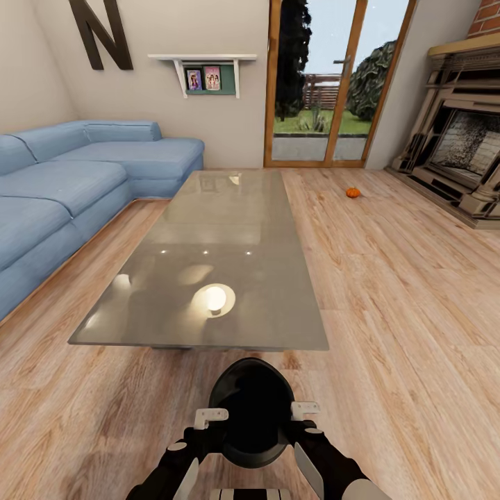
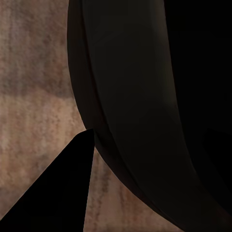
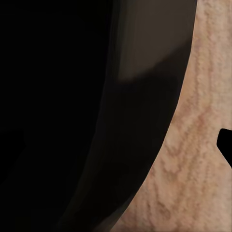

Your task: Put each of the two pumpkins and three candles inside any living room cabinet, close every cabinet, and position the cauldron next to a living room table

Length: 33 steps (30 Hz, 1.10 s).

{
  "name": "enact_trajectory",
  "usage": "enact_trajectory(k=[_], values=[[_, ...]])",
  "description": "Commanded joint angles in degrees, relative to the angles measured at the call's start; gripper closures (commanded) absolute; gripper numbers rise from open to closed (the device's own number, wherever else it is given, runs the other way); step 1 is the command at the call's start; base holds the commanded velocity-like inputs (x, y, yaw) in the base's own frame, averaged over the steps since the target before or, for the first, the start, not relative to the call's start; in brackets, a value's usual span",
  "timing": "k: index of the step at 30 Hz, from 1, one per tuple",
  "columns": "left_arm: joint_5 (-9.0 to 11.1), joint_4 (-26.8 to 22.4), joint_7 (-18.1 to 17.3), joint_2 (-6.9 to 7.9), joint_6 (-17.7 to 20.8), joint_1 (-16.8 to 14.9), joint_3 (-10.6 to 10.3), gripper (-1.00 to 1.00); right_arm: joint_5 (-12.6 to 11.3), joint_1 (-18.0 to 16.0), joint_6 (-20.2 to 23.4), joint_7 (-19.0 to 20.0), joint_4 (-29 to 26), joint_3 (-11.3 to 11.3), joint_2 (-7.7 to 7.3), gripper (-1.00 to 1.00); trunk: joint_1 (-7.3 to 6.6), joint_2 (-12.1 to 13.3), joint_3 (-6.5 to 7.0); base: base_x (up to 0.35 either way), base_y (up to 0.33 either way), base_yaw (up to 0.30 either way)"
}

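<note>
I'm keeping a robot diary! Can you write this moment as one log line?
holding: round black cauldron between left tool and right tool | ahead: grey glass-topped table | floor: small orange pumpkin near fireplace

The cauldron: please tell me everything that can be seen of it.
The cauldron is a round black pot with a wide dark mouth and a thick smooth rim. It sits upright between the left end effector and the right end effector, which meet its opposite sides, above the wooden floor, just before the grey table.
</note>
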Motion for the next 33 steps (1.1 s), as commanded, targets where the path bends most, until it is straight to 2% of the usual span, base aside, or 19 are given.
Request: enact_trajectory(k=[1, 10, 11, 26, 33], values=[[1.2, 0.7, 0.1, -0.12, -0.4, 0.1, -0.2, 1.0, -0.6, 0.0, 0.3, -0.5, -0.1, 0.5, -0.04, -1.0, 0.02, 0.0, -0.05, 0.0, 0.0, 0.0], [1.2, 0.2, 0.2, -0.11, -0.2, 0.1, -0.2, 1.0, -0.5, 0.0, 0.4, -0.5, -0.1, 0.5, -0.03, -1.0, 0.02, 0.0, -0.05, 0.0, 0.0, 0.0], [1.2, 0.2, 0.2, -0.11, -0.2, 0.1, -0.2, -1.0, -0.6, 0.0, 0.4, -0.5, -0.1, 0.5, -0.03, -1.0, 0.02, 0.0, -0.05, 0.0, 0.0, 0.0], [1.2, 0.2, 0.1, -0.12, -0.3, 0.1, -0.2, -1.0, -0.5, 0.0, 0.4, -0.5, -0.1, 0.5, -0.06, -1.0, 0.02, 0.0, -0.05, 0.0, 0.0, 0.0], [1.2, 0.1, 0.2, -0.2, 0.1, 0.0, -0.4, -1.0, -0.5, 0.0, 0.4, -0.5, -0.1, 0.5, -0.08, -1.0, -0.16, 0.1, 1.5, 0.0, 0.0, 0.0]])
